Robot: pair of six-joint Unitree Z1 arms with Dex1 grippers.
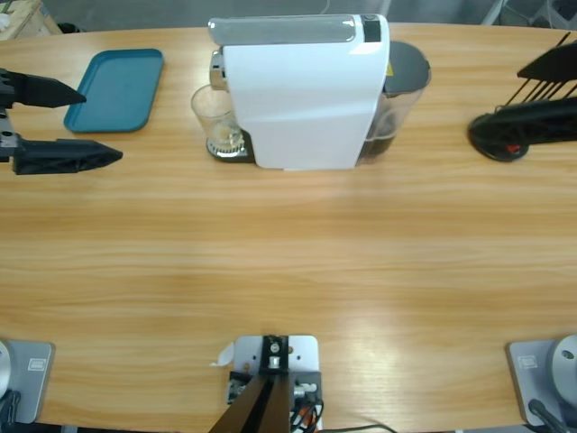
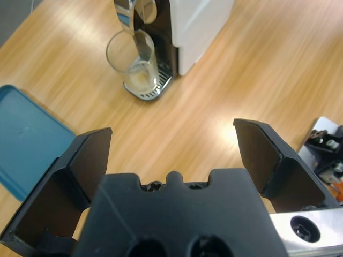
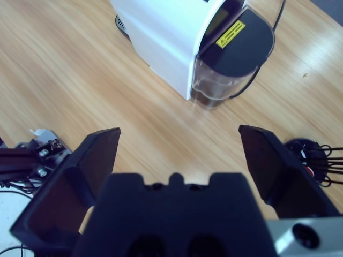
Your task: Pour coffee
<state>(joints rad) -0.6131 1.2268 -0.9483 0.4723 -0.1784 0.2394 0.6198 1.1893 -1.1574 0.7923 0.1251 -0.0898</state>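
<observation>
Coffee machine is seen from above in the high view, white body, set at the far middle of the worktop. A clear glass is stood on the drip tray at its left end, with the dark water tank at its right end. A teal tray is laid flat left of the glass, apart from it. Left tool is entered from the left edge, jaws spread, nothing gripped. A black base with stiff rods is seen near the right edge. In the left wrist view the left tool is held above the worktop, jaws wide apart, aimed at the glass under the spout. Only a pale bottom is shown in the glass, and coffee cannot be told there. In the right wrist view the right tool is spread and unloaded, pointed at the tank end, where a yellow label is fixed on the lid.
</observation>
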